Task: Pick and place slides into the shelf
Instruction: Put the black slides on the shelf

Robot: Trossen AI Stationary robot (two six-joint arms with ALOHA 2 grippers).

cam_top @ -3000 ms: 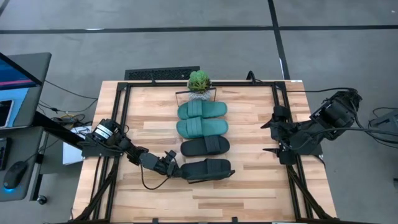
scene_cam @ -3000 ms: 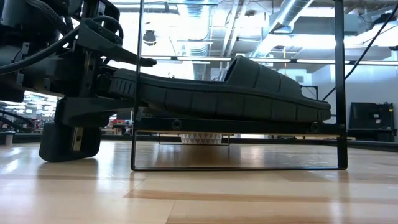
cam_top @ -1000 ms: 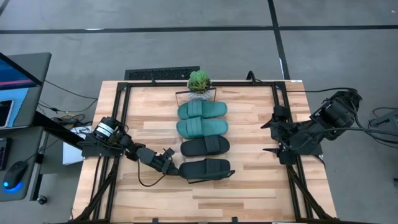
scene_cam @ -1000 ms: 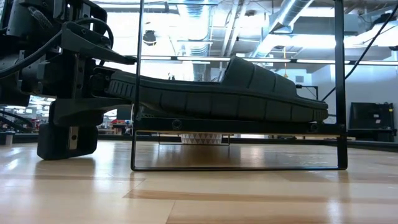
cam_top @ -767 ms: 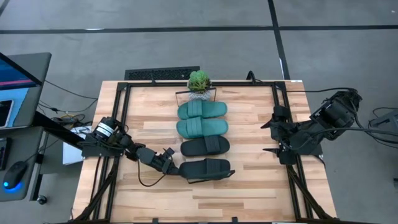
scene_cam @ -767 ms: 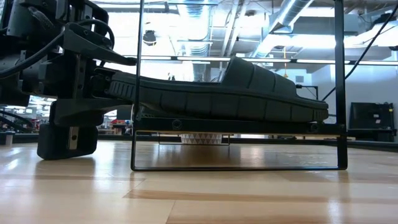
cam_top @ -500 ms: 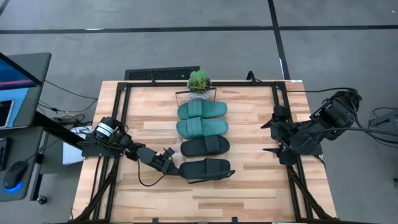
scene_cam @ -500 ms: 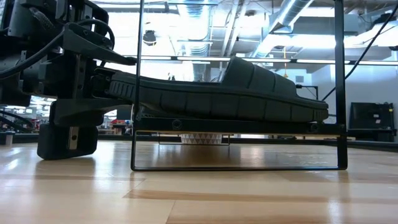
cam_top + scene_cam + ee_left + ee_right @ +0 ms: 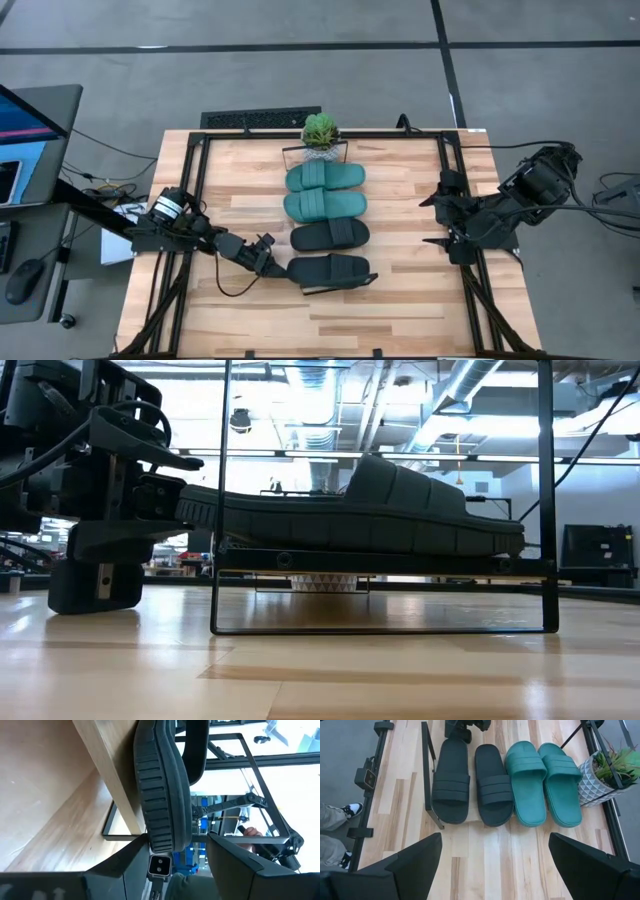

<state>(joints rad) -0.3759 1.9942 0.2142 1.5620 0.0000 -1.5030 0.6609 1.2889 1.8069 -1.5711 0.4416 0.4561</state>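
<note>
The left gripper (image 9: pixel 268 253) has slid back to the left, its fingers apart, just off the heel of the last black slide (image 9: pixel 334 272). All four slides now lie side by side on the shelf (image 9: pixel 107 767). The right gripper (image 9: pixel 447 222) waits open, far right.

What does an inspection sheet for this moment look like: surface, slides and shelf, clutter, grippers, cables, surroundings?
Surface: light-wood plank tabletop, black frame rails along its sides.
Job's things: two teal rubbery slides and two black slides side by side on the narrow wooden shelf with black wire ends.
Clutter: small green potted plant at the shelf's far end.
Grippers: left gripper open at the nearest black slide's heel; right gripper open, parked at the table's right edge.
Cables: black cable looping under the left arm.
Surroundings: grey floor; person's shoe.
</note>
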